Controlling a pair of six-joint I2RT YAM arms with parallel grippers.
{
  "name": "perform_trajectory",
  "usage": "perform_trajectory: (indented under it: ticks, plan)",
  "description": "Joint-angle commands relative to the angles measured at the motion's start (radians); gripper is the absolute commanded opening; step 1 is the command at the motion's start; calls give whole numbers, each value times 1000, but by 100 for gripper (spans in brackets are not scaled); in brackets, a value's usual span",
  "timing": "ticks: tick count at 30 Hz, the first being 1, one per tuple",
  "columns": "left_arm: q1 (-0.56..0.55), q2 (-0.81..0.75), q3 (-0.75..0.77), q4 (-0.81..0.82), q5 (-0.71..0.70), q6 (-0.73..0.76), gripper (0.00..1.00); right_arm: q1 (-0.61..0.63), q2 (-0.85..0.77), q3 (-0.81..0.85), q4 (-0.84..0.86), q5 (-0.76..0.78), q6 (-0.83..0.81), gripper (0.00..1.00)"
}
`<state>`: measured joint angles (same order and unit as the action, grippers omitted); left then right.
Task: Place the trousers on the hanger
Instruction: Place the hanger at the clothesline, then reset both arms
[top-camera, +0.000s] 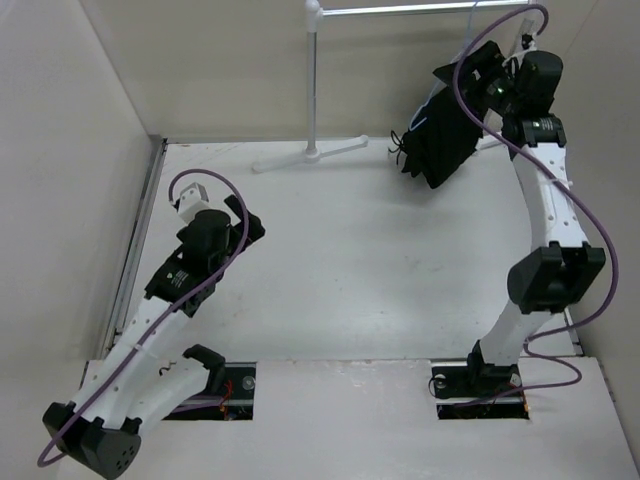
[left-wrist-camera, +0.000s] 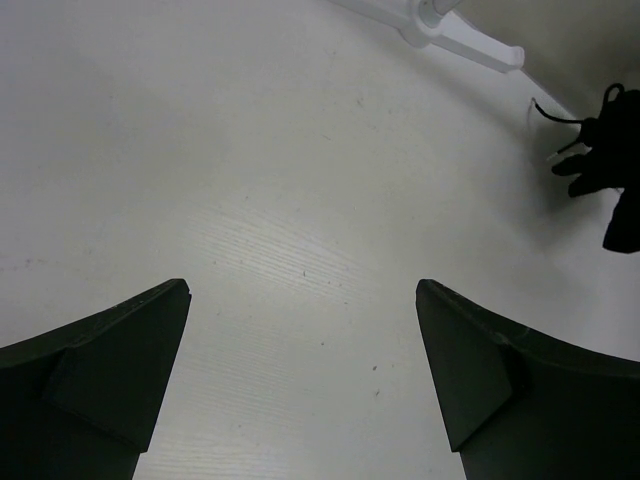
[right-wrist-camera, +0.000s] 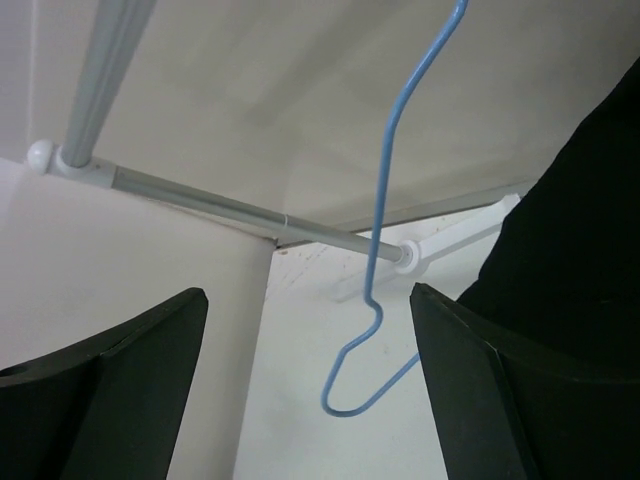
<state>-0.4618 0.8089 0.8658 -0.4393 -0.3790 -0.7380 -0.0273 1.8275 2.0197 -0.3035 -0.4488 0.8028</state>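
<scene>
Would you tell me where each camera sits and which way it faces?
Top external: above and behind the bases, looking down on the table; both arms show.
Left wrist: on the left arm, looking across the table towards the rack foot; its open left gripper frames the view.
Right wrist: raised by the rack, facing its rail and the blue hanger; open right gripper shows.
Shared: all three show the black trousers.

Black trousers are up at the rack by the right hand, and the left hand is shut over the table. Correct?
Not quite: the left hand is open, its fingers wide apart in the left wrist view. The rest holds.
</scene>
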Motion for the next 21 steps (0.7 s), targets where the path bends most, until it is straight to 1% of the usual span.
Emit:
perform_trajectory:
  ticks: [1,5,7,8,9,11,13,14,15,16,18,19,21]
  plan:
    - [16,38,59,8,20,2,100,-20,-149,-109,75,18,-40,89]
    - [7,101,85,1,25,6,100,-36,-319,-345,127,45,-51,89]
    - [-5,139,91,1,28,6,100,-44,-413,-483,156,68,-45,85]
    - [-13,154,93,1,34,5,100,-46,-462,-550,168,79,-40,81]
    - [-22,170,93,5,40,3,100,-46,-508,-620,181,90,-36,74]
    - [-44,203,90,14,45,0,100,-43,-588,-738,190,116,-27,55]
    - [-67,246,94,11,46,-1,100,-39,-672,-870,179,160,-13,27]
    - [-76,268,99,7,46,-1,100,-39,-716,-938,166,188,-2,18]
    - [-88,289,102,1,48,-1,100,-39,-756,-1001,149,221,15,14]
    - [-96,303,102,-1,49,-1,100,-39,-796,-1062,127,251,25,11]
    - [-111,332,99,-7,57,-4,100,-39,-871,-1172,78,301,30,9]
    - [-120,345,95,-10,60,-4,100,-39,-905,-1225,57,318,29,9]
    - [-134,358,81,-12,63,-4,100,-39,-957,-1298,23,343,24,14]
